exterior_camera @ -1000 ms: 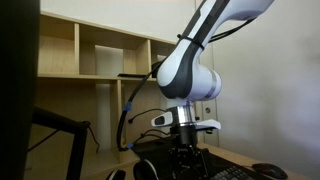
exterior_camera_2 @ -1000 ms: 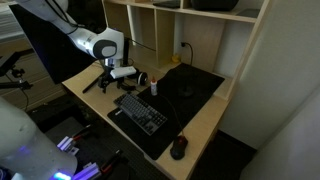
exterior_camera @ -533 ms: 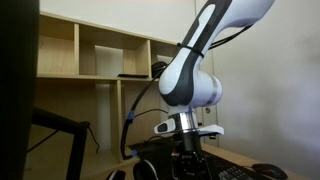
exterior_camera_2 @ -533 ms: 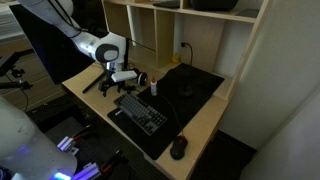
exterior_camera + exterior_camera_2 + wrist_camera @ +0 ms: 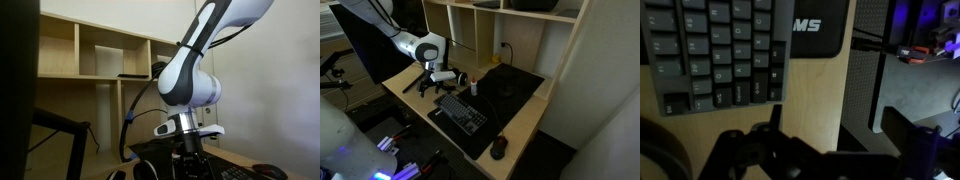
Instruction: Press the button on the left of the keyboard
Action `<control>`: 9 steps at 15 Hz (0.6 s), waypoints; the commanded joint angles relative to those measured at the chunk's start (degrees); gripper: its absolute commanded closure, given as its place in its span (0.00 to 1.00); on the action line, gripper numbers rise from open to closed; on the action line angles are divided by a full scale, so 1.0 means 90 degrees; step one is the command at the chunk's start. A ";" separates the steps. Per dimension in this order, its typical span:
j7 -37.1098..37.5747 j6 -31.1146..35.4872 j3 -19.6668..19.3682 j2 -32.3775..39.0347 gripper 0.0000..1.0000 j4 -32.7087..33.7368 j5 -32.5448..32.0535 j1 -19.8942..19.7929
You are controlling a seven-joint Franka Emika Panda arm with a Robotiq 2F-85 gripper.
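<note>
The flat black keyboard [image 5: 460,110] lies on the wooden desk [image 5: 520,125]; it also shows at the lower edge in an exterior view [image 5: 236,174] and at the top left of the wrist view [image 5: 718,50]. My gripper [image 5: 442,79] hangs some way above the desk by the keyboard's end nearest the arm, also seen low in an exterior view [image 5: 190,163]. In the wrist view my dark fingers [image 5: 835,135] stand apart, one over bare wood and one past the desk's edge, and hold nothing. No key is touched.
A black mouse pad [image 5: 512,85] with "MS" lettering [image 5: 820,25] lies beyond the keyboard. A dark mouse [image 5: 498,148] sits near the desk corner. A small white bottle [image 5: 473,86] stands beside the gripper. Wooden shelves [image 5: 100,60] rise behind the desk.
The arm has shifted slightly sideways and a little lower over the last second. Since half a second ago it has barely moved.
</note>
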 commanded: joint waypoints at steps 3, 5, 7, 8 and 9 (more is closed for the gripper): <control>-0.0110 -0.0178 0.0191 0.0004 0.00 0.0022 -0.0026 -0.0170; -0.0106 -0.0176 0.0198 0.0005 0.00 0.0022 -0.0025 -0.0169; -0.0105 -0.0176 0.0199 0.0005 0.00 0.0022 -0.0025 -0.0169; -0.0105 -0.0176 0.0199 0.0005 0.00 0.0022 -0.0025 -0.0169; -0.0105 -0.0176 0.0199 0.0005 0.00 0.0022 -0.0025 -0.0169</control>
